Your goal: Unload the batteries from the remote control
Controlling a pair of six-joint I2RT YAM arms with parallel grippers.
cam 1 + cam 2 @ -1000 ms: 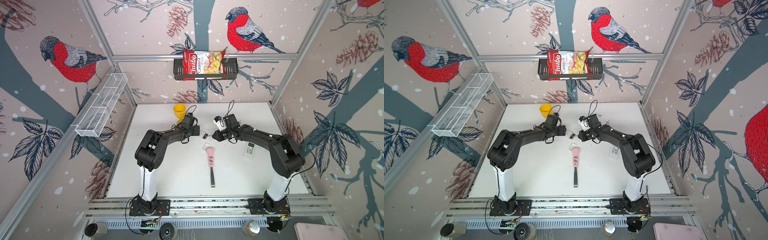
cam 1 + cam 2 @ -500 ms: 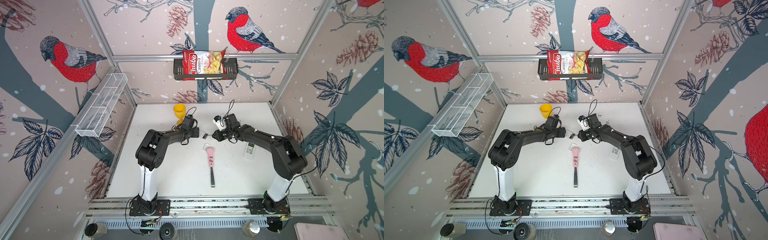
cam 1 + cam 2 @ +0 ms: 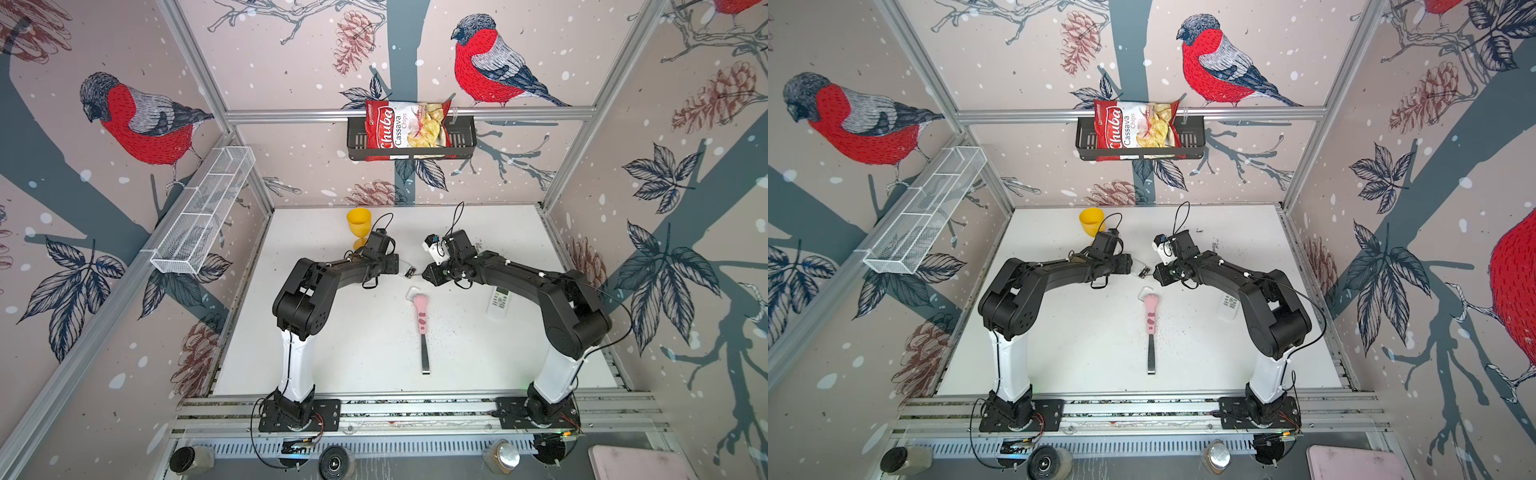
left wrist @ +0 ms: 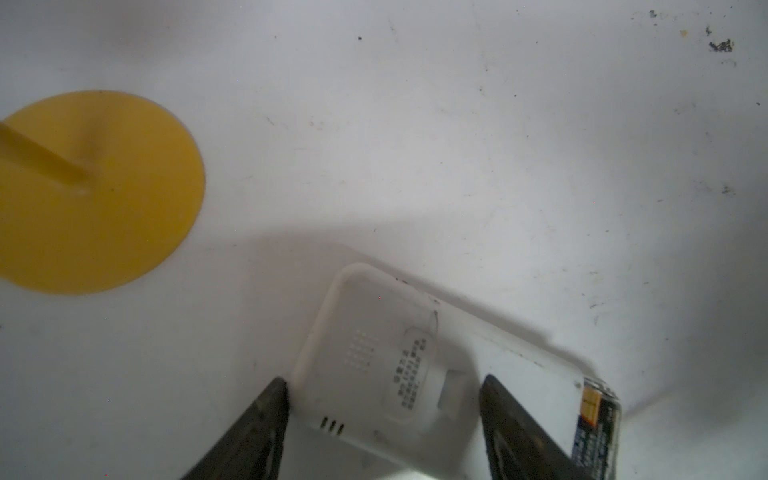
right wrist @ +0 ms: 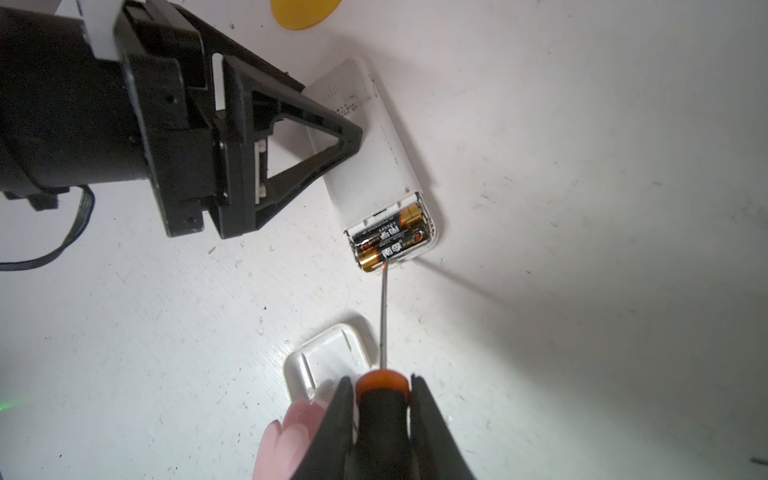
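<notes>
While the right pincer [image 5: 381,380] is clamping the orange-and-black handle of the screwdriver [image 5: 382,415], the tool's thin shaft is reaching to the open compartment at one end of the remote control [image 5: 382,166]. Its tip is meeting the outer of the batteries [image 5: 388,243] at the compartment's rim. Two cells, black with gold-orange ends, are lying side by side, both seated in the remote. The remote is lying face down on the bench [image 3: 353,353], about midway between the left and right edges and closer to the far edge than the near one.

The left pincer [image 4: 384,382] is reaching over the remote's other end, its fingers standing apart, one of them over the casing's back. The other fingertip is meeting the casing's edge, but I cannot tell whether the pair is squeezing it.

The white battery cover [image 5: 328,357] is lying loose just beside the screwdriver, right against a pink-handled tool [image 3: 422,316] whose blade is pointing at the near edge. A second remote [image 3: 498,301] is resting nearer the right edge, and a yellow cup [image 3: 358,222] is standing by the far edge.
</notes>
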